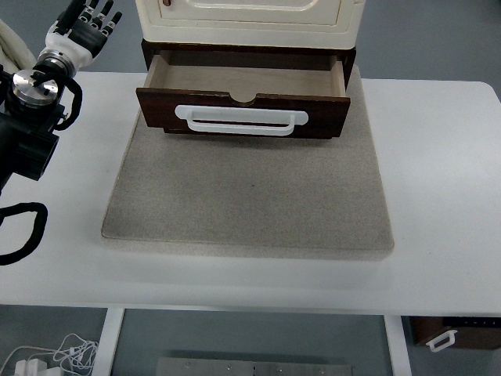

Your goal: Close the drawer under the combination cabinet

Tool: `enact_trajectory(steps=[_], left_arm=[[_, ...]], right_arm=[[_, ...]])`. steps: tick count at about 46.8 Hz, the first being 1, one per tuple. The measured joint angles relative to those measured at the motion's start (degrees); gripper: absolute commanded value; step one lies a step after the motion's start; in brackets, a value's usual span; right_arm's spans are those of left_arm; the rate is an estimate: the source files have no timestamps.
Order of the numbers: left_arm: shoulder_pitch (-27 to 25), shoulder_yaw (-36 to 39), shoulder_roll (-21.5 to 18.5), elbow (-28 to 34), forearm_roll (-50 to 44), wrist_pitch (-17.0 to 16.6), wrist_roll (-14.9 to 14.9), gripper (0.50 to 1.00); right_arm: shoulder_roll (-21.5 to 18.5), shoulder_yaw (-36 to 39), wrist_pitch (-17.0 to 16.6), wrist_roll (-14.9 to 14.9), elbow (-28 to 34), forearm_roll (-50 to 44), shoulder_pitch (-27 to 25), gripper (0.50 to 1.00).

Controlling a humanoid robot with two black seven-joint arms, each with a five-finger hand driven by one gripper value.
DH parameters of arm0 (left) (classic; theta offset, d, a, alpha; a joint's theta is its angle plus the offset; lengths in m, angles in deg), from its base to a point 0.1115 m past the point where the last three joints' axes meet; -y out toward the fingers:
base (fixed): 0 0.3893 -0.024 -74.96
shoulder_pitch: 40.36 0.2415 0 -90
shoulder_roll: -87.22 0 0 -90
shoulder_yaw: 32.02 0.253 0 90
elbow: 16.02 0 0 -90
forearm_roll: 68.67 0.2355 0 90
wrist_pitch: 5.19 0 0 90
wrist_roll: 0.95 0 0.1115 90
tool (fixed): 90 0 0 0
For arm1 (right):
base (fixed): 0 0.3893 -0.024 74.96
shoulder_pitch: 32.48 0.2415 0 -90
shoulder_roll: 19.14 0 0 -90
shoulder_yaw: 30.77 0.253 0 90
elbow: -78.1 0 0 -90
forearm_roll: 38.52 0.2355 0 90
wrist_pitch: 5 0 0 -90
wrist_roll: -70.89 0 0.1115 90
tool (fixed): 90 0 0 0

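Observation:
A cream cabinet (250, 19) stands at the back of a grey mat (250, 196). Under it a dark brown drawer (244, 113) is pulled out toward me, open and empty inside. It has a white handle (241, 120) across its front. My left hand (84, 23) is at the far left, beyond the table's back edge, left of the cabinet and apart from the drawer. Its fingers are spread and hold nothing. The right arm is out of view.
The white table (438, 180) carries the mat. My left arm (27, 117) and a black cable loop (19, 231) lie over the table's left side. Another dark drawer piece with a white handle (442, 339) sits below the table at bottom right.

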Motion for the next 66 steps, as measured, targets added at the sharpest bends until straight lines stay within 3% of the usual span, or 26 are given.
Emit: enact_trajectory(steps=[15, 34, 51, 66], left_arm=[[-1.2, 0.0, -2.1, 0.4, 0.5, 2.1, -0.4, 0.999], [-9.4, 0.3, -8.7, 0.7, 0.7, 3.9, -0.5, 0.999], [-15.3, 3.7, -15.6, 12.0, 2.8, 4.8, -0.5, 0.999], [-17.5, 3.8, -16.2, 18.9, 10.0, 6.2, -0.4, 0.999]], right_arm=[[0.0, 0.0, 0.0, 0.0, 0.0, 0.0, 0.0, 0.952], [0.0, 0.0, 0.0, 0.0, 0.0, 0.0, 0.0, 0.952], [0.0, 0.0, 0.0, 0.0, 0.0, 0.0, 0.0, 0.952], [0.0, 0.0, 0.0, 0.0, 0.0, 0.0, 0.0, 0.952]])
